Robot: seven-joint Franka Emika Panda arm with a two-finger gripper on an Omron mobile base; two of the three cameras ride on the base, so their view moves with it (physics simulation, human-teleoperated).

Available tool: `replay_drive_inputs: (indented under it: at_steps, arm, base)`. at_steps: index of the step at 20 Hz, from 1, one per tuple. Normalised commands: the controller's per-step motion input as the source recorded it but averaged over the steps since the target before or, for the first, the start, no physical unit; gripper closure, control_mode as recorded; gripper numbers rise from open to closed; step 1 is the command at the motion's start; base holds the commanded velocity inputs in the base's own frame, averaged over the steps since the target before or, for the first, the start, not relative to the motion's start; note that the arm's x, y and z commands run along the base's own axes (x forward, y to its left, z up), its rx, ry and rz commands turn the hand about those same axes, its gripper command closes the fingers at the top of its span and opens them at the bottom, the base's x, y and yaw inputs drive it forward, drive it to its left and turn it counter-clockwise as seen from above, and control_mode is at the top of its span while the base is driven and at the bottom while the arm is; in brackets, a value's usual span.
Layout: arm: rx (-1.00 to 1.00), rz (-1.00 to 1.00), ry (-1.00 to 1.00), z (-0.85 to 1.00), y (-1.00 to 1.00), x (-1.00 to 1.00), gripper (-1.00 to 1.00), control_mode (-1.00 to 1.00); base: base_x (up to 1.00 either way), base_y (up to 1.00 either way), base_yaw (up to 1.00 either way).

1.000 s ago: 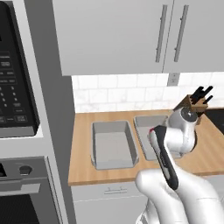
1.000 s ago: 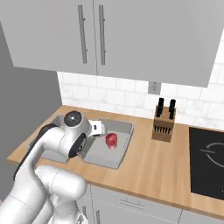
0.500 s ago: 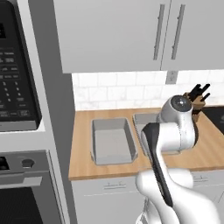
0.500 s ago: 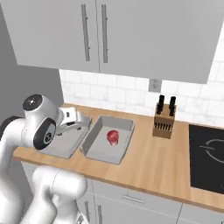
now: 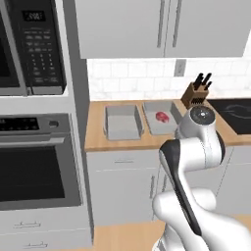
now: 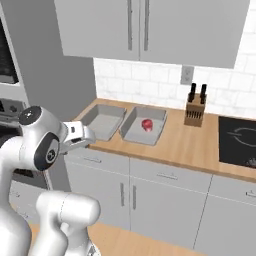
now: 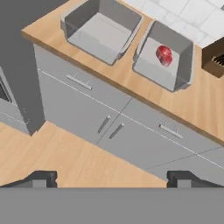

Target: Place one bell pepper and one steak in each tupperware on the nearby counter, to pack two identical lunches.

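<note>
Two tupperware trays side by side on the counter (image 6: 175,142) | left tray (image 6: 104,122) bare, right tray (image 6: 145,125) holding one red item (image 6: 147,124), pepper or steak unclear | knife block (image 6: 194,109) right of trays | gripper (image 7: 111,177) wide open, empty, off counter above floor

Two tupperware (image 7: 103,30) (image 7: 168,61), one bell pepper (image 7: 164,54)
</note>
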Motion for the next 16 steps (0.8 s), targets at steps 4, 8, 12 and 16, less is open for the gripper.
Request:
replay_drive_inputs:
  at_steps: [4,8,12,16]
  arm:
    - [0.0,0.0,0.0,0.0,0.0,0.0,-1.0,1.0]
    - [0.0,0.0,0.0,0.0,0.0,0.0,-1.0,1.0]
    - [0.0,0.0,0.0,0.0,0.0,0.0,-1.0,1.0]
    - [0.0,0.0,0.0,0.0,0.0,0.0,-1.0,1.0]
  base:
    - [-0.98,0.37,0.41]
    - [-0.62,0.66,0.53]
    - [-0.33,0.97,0.48]
    - [-0.01,1.0,0.47]
